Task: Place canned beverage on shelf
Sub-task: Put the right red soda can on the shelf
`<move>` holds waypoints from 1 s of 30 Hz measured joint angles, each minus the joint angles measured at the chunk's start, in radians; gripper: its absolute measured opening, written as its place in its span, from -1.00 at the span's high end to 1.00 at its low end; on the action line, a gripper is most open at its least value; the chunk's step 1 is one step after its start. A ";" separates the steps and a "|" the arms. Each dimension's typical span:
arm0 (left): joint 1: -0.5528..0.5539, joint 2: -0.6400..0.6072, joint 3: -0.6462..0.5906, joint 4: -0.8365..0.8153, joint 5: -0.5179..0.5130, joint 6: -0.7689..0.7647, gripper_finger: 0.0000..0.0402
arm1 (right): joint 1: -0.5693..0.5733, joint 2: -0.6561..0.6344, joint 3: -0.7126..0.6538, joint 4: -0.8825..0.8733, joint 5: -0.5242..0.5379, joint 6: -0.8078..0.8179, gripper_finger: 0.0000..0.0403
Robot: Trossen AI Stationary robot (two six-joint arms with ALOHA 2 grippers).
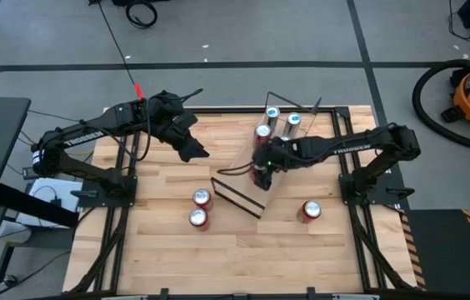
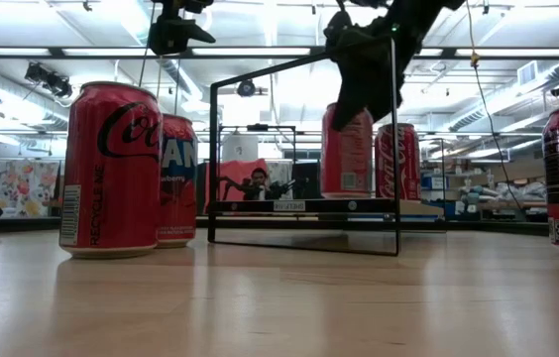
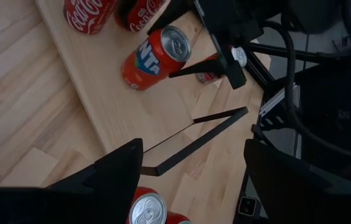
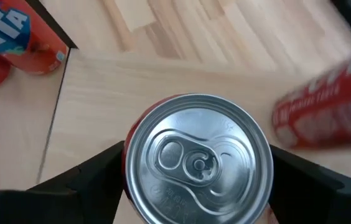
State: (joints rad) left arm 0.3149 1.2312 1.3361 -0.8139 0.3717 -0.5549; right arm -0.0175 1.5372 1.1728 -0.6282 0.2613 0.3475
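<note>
- My right gripper is over the long light-wood shelf with its thin black wire frame, and in its wrist view a red aluminium can with a silver pull-tab top sits between its two dark fingers.
- The fingers flank the can closely, but I cannot tell whether they press its sides or have let go; likewise I cannot tell whether its base rests on the board.
- I read this as the setting-down step: the can is at the shelf, close to other red cans already standing there.
- Next I need the can flat and upright, the jaws eased apart, then a straight lift clear of the neighbours and the wire.
- My left gripper waits above the tabletop, jaws apart and empty.
- Three more red cans stand on the wooden table off the shelf.
</note>
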 joint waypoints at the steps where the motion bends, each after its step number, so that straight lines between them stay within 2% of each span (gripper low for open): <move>1: 0.000 0.000 0.000 0.000 0.000 0.000 -0.45 | -0.016 0.000 0.000 0.011 -0.015 -0.034 -0.68; 8: 0.000 0.000 0.000 0.000 -0.001 0.000 -0.45 | -0.126 0.000 0.000 0.098 -0.120 -0.181 -0.64; 14: 0.000 0.000 0.000 0.000 -0.001 0.000 -0.45 | -0.159 0.000 0.000 0.141 -0.202 -0.253 -0.65; 30: 0.000 0.000 0.000 0.001 -0.002 0.019 -0.45 | -0.157 0.082 0.028 0.182 -0.176 -0.217 -0.65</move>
State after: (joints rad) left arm 0.3149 1.2308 1.3361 -0.8131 0.3702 -0.5354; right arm -0.1749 1.6188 1.2007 -0.4461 0.0851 0.1304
